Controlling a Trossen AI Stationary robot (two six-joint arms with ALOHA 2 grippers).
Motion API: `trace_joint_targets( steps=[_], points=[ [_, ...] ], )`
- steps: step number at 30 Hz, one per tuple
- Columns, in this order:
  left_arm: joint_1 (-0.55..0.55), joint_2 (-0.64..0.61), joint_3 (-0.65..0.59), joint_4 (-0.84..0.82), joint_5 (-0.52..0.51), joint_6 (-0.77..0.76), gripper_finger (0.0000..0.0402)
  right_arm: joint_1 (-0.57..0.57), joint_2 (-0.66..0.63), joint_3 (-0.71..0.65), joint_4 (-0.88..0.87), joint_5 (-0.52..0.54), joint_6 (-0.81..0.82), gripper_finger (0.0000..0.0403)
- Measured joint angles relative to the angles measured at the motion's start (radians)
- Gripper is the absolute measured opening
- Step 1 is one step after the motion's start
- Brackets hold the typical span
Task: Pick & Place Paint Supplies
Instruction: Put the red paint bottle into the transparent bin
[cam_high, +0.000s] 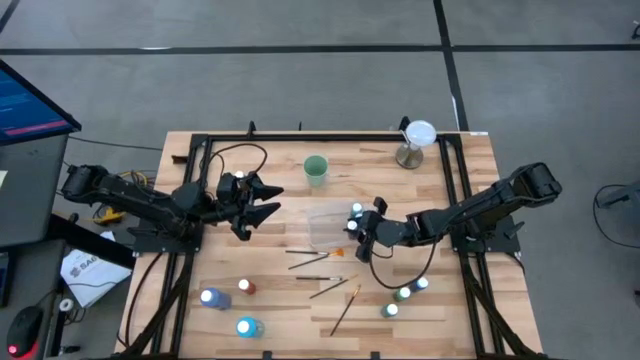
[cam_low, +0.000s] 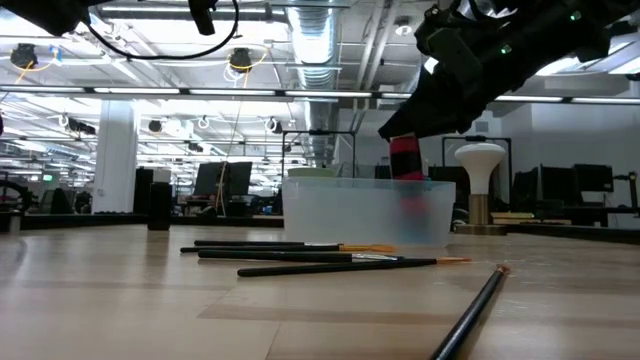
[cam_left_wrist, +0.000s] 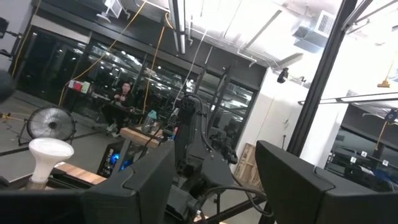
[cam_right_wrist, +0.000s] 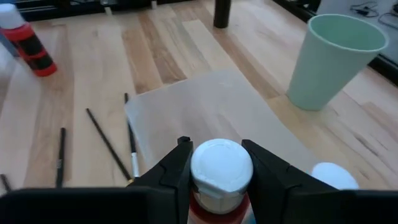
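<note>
The clear plastic tray (cam_high: 327, 226) sits near the middle of the wooden table (cam_high: 280, 175), with bare boards open between it and the green cup (cam_high: 316, 169) toward the far edge. The right gripper (cam_high: 357, 226) hangs at the tray's right rim, above the table surface; in the low view it is raised over the tray wall (cam_low: 365, 210). Its fingers (cam_right_wrist: 176, 171) are narrowed onto a red paint bottle (cam_right_wrist: 221, 177), pressing both sides of the white cap, and the bottle's red body shows just above the tray's top edge (cam_low: 406, 158). Another white cap (cam_right_wrist: 334, 176) lies just beside it, inside the tray.

In front of the tray, four paintbrushes (cam_high: 315, 254) lie scattered on the boards, one more angled nearer the front edge (cam_high: 346, 309). Loose bottles stand well apart from the tray: blue ones (cam_high: 247, 326) and a red one (cam_high: 244, 286) at front left, green ones (cam_high: 404, 294) at front right. A white-headed stand (cam_high: 416, 143) occupies the far right corner.

The left gripper (cam_high: 262, 200) waits above the table's left side, its fingers (cam_left_wrist: 140, 183) spread wide and holding nothing.
</note>
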Motion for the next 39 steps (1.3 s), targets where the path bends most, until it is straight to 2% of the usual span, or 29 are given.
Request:
trace_joint_targets(
  steps=[11,39],
  points=[
    [0.0,0.0,0.0,0.0,-0.007,0.0,0.0218,-0.007,0.0,-0.049,0.077,0.006,0.005,0.0112],
    [0.0,0.0,0.0,0.0,-0.032,0.0,0.0218,-0.005,0.001,-0.06,0.043,0.003,-0.002,0.0119]
  ],
)
